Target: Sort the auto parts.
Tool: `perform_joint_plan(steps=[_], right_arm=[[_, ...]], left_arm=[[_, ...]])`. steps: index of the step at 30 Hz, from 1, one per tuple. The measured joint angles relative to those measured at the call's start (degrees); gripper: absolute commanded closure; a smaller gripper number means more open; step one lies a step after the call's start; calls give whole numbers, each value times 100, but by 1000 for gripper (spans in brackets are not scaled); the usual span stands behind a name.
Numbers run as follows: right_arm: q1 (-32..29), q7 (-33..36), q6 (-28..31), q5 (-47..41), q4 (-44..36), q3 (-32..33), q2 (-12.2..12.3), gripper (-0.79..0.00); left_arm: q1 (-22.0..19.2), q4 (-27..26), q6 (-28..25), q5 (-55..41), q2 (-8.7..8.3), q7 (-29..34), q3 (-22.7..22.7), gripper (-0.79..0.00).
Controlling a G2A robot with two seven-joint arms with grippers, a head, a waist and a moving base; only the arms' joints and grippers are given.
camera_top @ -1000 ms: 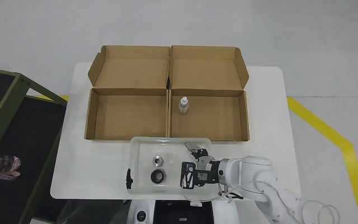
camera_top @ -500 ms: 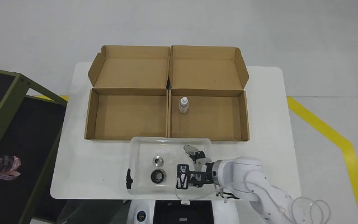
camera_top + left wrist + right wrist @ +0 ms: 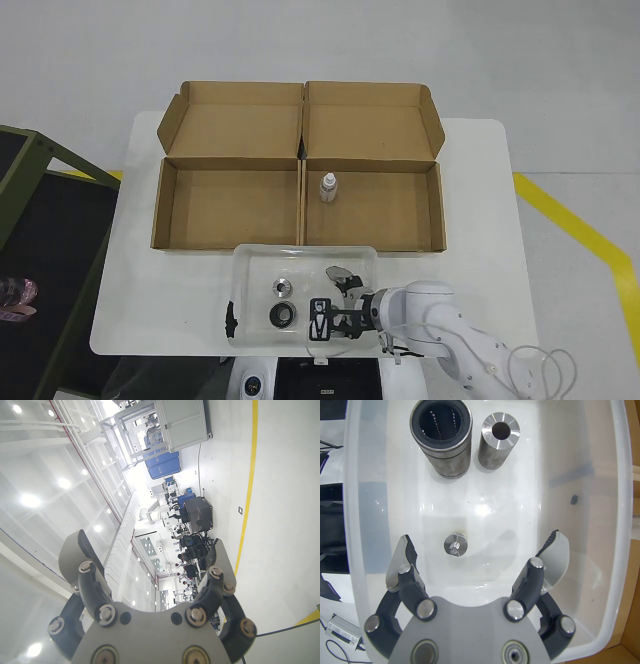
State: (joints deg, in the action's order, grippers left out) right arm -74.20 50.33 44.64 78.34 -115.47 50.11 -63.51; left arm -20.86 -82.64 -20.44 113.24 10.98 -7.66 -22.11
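**Right gripper over small pin in bin**

The right gripper [image 3: 480, 538] is held inside the clear bin [image 3: 622, 500], jaws spread wide, nothing gripped. A small steel pin [image 3: 455, 547] stands between its fingers, untouched. A black-rimmed bearing [image 3: 441, 437] and a steel sleeve [image 3: 498, 442] stand side by side beyond. The left gripper [image 3: 148, 545] is wide open and empty, pointed at the room

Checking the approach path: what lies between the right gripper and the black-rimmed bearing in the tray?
Right wrist view: a small silver stud stands on the tray floor between the right gripper and the bearing; otherwise bare.
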Motion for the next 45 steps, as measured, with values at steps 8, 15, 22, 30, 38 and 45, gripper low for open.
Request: perform_joint_plan(steps=[8,15,22,30,38,45], right_arm=[[59,182,16,-84,102,-147,2,-582],[100,275,1,-42,166,-288,2,-354],[155,342,-44,-8,187,-359,6,-52],[196,313,-57,-32,101,-389,19,0],[238,-6,15,20,-231,-319,50,0],[314,-516,-148,310,-420,-286,49,0]], left_arm=[[0,0,0,0,0,0,0,-785],[0,0,0,0,0,0,0,-785],[0,0,0,0,0,0,0,-785],[0,0,0,0,0,0,0,-785],[0,0,0,0,0,0,0,-785],[0,0,0,0,0,0,0,-785]])
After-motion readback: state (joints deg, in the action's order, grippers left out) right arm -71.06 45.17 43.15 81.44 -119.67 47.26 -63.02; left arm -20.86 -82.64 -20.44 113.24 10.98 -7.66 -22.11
